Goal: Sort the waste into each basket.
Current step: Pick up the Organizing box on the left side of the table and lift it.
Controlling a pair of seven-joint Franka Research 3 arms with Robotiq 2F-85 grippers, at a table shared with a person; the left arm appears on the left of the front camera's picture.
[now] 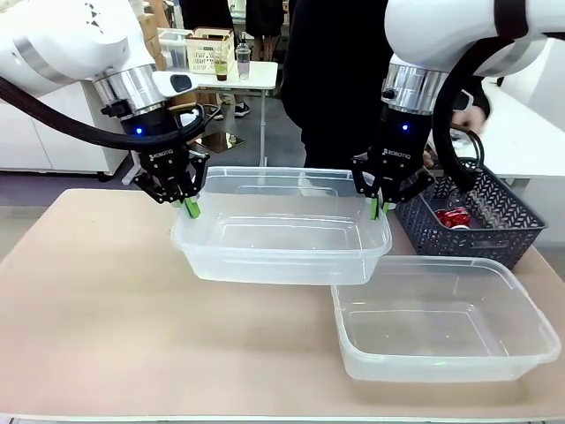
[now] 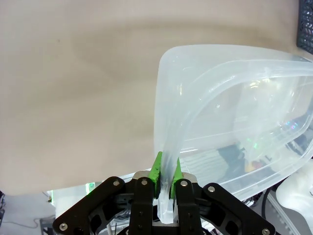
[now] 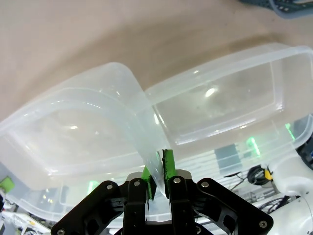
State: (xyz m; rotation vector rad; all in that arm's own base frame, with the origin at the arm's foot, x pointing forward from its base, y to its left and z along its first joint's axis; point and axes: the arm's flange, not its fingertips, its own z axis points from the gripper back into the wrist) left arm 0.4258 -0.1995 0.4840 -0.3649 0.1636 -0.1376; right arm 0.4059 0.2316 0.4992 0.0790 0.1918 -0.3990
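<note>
A clear tub (image 1: 282, 265) hangs level just above the table, held between both arms. My left gripper (image 1: 191, 208) is shut on the tub's left rim (image 2: 205, 54), which the green pads (image 2: 156, 171) pinch. My right gripper (image 1: 381, 210) is shut on its right rim, and that same tub (image 3: 73, 127) is close up in the right wrist view, its wall running down into the gripper (image 3: 156, 171). A second clear tub (image 1: 441, 364) stands empty on the table at the front right (image 3: 220, 98). A crushed red can (image 1: 455, 217) lies in the dark lattice basket (image 1: 499, 234).
The dark lattice basket stands at the table's right, behind the second tub, and its corner (image 2: 307, 24) shows in the left wrist view. A person in black stands at the far side with one hand (image 1: 468, 115) above the basket. Bare tabletop (image 1: 88, 300) stretches to the left.
</note>
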